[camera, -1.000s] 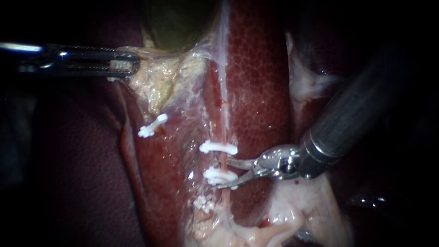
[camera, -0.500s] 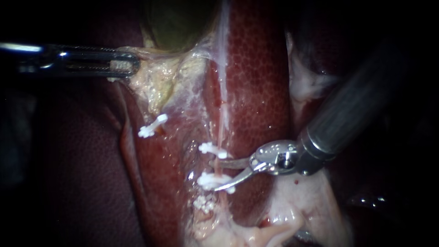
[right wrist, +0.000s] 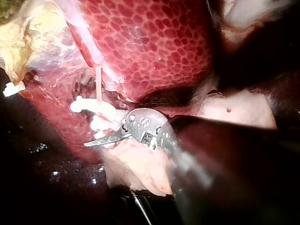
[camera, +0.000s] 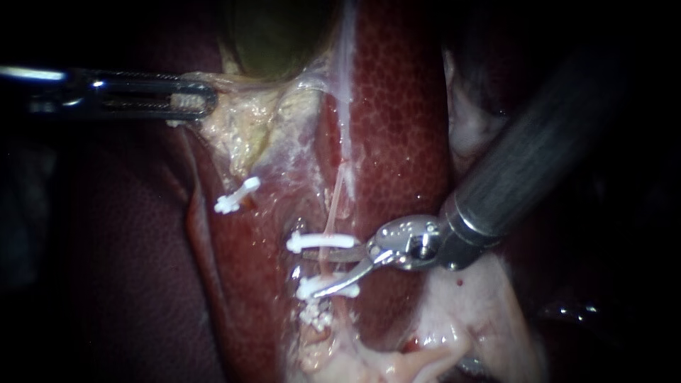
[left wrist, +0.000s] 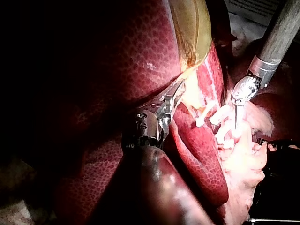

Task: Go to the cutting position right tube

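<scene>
Straddling right tube (camera: 323,264) between clips (camera: 323,242), right end effector (camera: 312,272) gapes; left instrument (camera: 202,99) clamps gallbladder (camera: 277,35).

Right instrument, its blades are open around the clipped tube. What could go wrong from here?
1. The right instrument has its lower blade lying against the lower clip; closing could catch or dislodge it.
2. The upper blade sits just under the upper clip, so little stub may be left there.
3. The left instrument holds the gallbladder stretched; the thin tube may spring away once cut.
</scene>
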You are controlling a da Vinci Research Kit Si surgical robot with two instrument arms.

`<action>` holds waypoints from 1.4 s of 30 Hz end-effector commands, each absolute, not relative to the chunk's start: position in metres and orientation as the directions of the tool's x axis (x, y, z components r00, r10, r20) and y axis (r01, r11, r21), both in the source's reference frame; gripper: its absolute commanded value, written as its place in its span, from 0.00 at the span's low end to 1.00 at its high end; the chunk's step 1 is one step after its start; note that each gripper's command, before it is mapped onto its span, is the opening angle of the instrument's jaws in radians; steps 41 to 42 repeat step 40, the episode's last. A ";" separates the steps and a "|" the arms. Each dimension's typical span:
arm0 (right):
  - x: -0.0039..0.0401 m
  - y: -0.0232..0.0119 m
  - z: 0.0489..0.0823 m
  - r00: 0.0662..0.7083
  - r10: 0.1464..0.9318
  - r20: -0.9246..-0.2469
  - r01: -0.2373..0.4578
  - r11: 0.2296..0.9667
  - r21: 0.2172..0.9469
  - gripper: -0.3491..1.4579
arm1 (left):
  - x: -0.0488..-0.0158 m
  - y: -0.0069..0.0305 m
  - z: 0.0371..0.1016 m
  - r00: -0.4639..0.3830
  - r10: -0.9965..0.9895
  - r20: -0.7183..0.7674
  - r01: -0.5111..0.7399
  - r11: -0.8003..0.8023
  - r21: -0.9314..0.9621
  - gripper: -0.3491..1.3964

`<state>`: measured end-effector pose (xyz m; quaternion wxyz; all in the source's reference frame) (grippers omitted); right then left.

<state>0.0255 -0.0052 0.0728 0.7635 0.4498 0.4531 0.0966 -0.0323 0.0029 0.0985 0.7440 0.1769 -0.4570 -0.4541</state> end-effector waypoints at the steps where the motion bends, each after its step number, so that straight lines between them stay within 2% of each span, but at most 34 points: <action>1: 0.0257 -0.0053 0.0727 0.570 0.555 -0.605 0.263 0.574 0.775 0.87 | -0.0323 0.0028 0.0986 0.170 -0.837 0.519 0.514 0.525 0.678 0.00; 14: 0.0277 -0.0059 0.0724 0.564 0.562 -0.605 0.275 0.563 0.779 0.87 | -0.0326 0.0029 0.0986 0.169 -0.838 0.519 0.515 0.524 0.678 0.00; 42: 0.0280 -0.0061 0.0726 0.567 0.571 -0.594 0.269 0.553 0.789 0.86 | -0.0326 0.0029 0.0987 0.169 -0.837 0.520 0.515 0.525 0.678 0.00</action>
